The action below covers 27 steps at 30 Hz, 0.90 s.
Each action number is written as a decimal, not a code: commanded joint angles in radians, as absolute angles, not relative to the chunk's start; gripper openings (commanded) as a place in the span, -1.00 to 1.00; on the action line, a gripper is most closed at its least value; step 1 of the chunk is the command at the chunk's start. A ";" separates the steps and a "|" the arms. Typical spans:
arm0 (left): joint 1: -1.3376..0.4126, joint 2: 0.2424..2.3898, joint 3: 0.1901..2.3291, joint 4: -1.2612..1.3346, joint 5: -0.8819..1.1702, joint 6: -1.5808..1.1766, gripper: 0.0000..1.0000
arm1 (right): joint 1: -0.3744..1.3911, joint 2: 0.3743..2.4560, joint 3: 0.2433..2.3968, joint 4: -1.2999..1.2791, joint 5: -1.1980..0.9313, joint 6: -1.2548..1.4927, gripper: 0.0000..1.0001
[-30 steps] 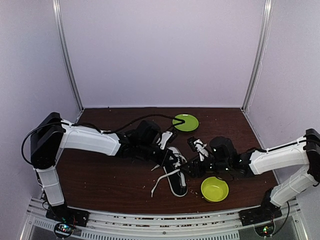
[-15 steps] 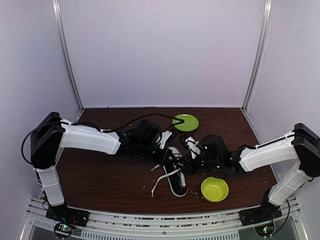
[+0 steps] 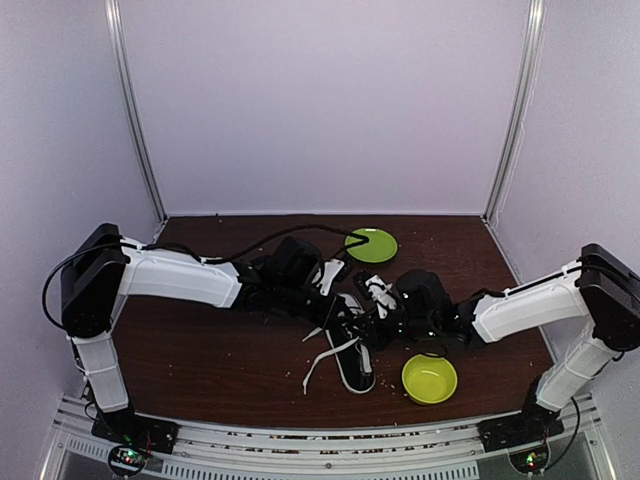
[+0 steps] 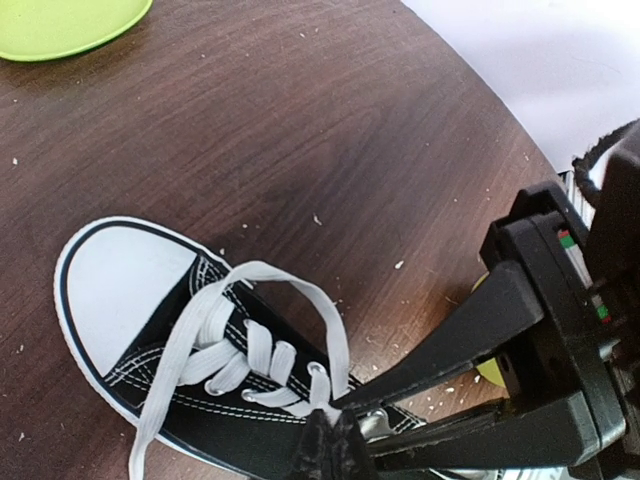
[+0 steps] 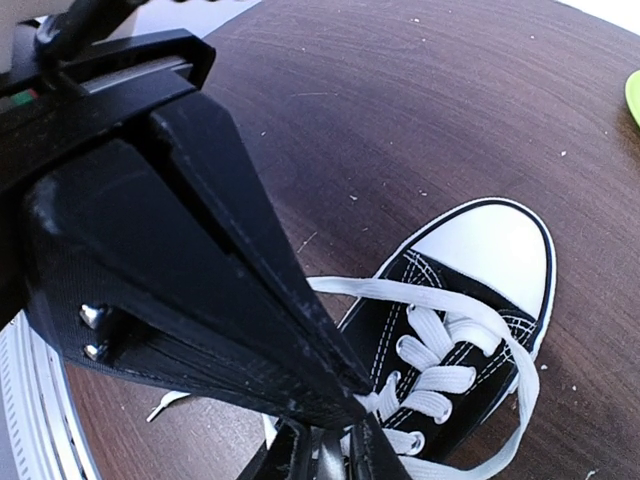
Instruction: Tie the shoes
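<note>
The black canvas low-top sneaker (image 3: 353,358), with a white toe cap (image 4: 115,290) and white rubber rim, lay upright on the dark brown wooden table (image 3: 200,360), a little right of centre. Its toe pointed toward the far side. Its heel lay toward the near edge.

The white laces (image 4: 240,355) were threaded through the eyelets but not tied. One strand arched in a loop over the tongue. Another strand trailed loose over the table on the near left side of the sneaker.

The left gripper (image 4: 325,450) hung over the lacing. Its fingertips were pressed together on the end of the arched strand.

The right gripper (image 5: 330,455) came in from the opposite side and met the left one over the eyelets. Its fingers (image 5: 290,452) stood with only a narrow gap between them, and something pale showed in that gap. It could not be told whether the pads gripped it.

The two white-and-black arms reached in low from either side, the left arm (image 3: 180,280) and the right arm (image 3: 520,310).

A flat lime-green round plate (image 3: 371,244) lay beyond the toe, near the far edge of the table. A lime-green round bowl (image 3: 429,379) sat near the heel, on its right side. Pale specks were scattered over the wood around the sneaker. Plain white walls (image 3: 320,100) enclosed the table on three sides.
</note>
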<state>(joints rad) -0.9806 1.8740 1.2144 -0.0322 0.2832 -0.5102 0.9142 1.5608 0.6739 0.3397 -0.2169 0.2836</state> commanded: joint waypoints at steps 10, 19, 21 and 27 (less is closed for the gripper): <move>-0.983 1.862 1.238 -0.006 0.292 -0.500 -1.00 | 0.920 1.597 0.722 0.343 -0.157 0.291 -1.00; -0.948 1.836 1.181 -0.121 0.096 -0.414 -0.26 | 0.920 1.550 0.681 0.357 -0.099 0.308 -1.00; -0.929 1.844 1.160 -0.142 0.064 -0.389 -0.25 | 0.919 1.543 0.675 0.357 -0.099 0.309 -1.00; -0.900 1.905 1.154 -0.172 0.023 -0.292 -0.27 | 0.919 1.533 0.667 0.366 -0.098 0.317 -1.00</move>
<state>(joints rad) -0.9192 1.8690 1.1557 -0.1509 0.0807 -0.3828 0.9188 1.5585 0.6811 0.3355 -0.1291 0.3035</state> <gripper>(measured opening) 0.366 0.011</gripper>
